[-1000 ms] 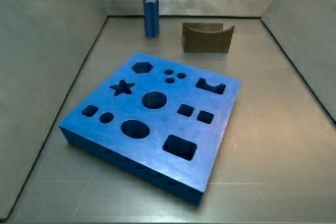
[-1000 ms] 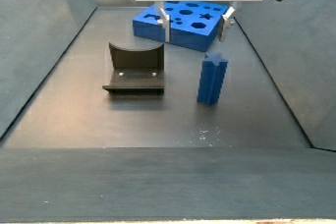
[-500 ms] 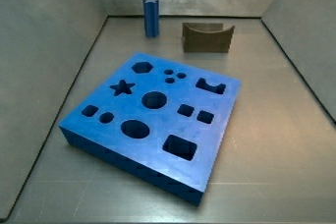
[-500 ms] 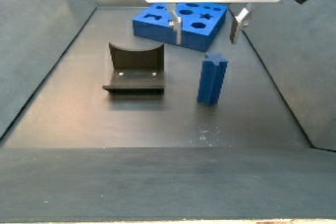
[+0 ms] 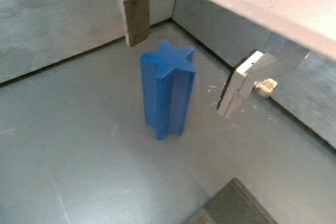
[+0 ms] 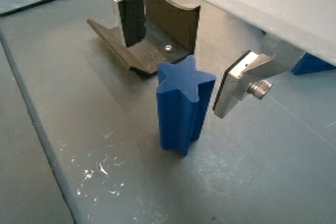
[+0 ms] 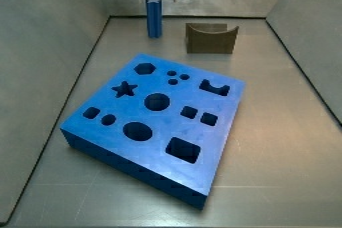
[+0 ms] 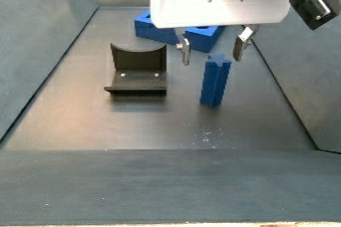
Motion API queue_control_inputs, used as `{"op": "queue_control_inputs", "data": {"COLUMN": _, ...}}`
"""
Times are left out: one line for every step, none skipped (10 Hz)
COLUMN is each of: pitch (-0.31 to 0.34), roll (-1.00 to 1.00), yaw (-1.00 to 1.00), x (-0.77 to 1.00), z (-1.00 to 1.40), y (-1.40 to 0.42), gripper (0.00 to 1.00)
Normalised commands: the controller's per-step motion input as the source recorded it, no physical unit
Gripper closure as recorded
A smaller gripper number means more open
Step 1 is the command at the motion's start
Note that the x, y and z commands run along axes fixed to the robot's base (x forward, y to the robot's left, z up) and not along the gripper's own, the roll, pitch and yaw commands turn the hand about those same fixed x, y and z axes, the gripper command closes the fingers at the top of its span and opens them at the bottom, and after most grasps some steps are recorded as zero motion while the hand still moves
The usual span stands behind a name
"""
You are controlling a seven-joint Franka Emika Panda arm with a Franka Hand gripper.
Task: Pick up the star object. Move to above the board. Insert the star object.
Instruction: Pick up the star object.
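The pincer (image 5: 191, 56) hangs spread over the upright star (image 5: 167, 92). Off-centre at descent, a finger (image 5: 241, 83) could hit the top and tip it.

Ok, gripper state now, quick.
Gripper: open, holding nothing; its fingers flank the top of the upright star object without touching it, above the floor.
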Motion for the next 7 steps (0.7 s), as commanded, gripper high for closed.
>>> {"op": "queue_control_inputs", "data": {"pitch": -0.214, "roll": 0.05, "yaw": 0.01, "x": -0.13, "z": -0.69, "y": 0.00, "gripper": 0.00}}
{"op": "queue_control_inputs", "data": {"pitch": -0.006, "roll": 0.00, "yaw": 0.00, "x": 0.00, "z": 0.00, "y": 0.00, "gripper": 0.00}}
{"op": "queue_control_inputs", "data": {"pitch": -0.157, "roll": -0.04, "yaw": 0.08, "x": -0.10, "z": -0.35, "y": 0.08, "gripper": 0.00}}
{"op": "queue_control_inputs", "data": {"pitch": 0.000, "roll": -0.01, "yaw": 0.07, "x": 0.00, "z": 0.00, "y": 0.00, "gripper": 0.00}}
{"op": "queue_control_inputs", "data": {"pitch": 0.000, "roll": 0.00, "yaw": 0.00, "x": 0.00, "z": 0.00, "y": 0.00, "gripper": 1.00}}
{"op": "queue_control_inputs", "data": {"pitch": 0.000, "roll": 0.00, "yaw": 0.00, "x": 0.00, "z": 0.00, "y": 0.00, "gripper": 1.00}}
{"op": "queue_control_inputs", "data": {"pitch": 0.000, "roll": 0.00, "yaw": 0.00, "x": 0.00, "z": 0.00, "y": 0.00, "gripper": 1.00}}
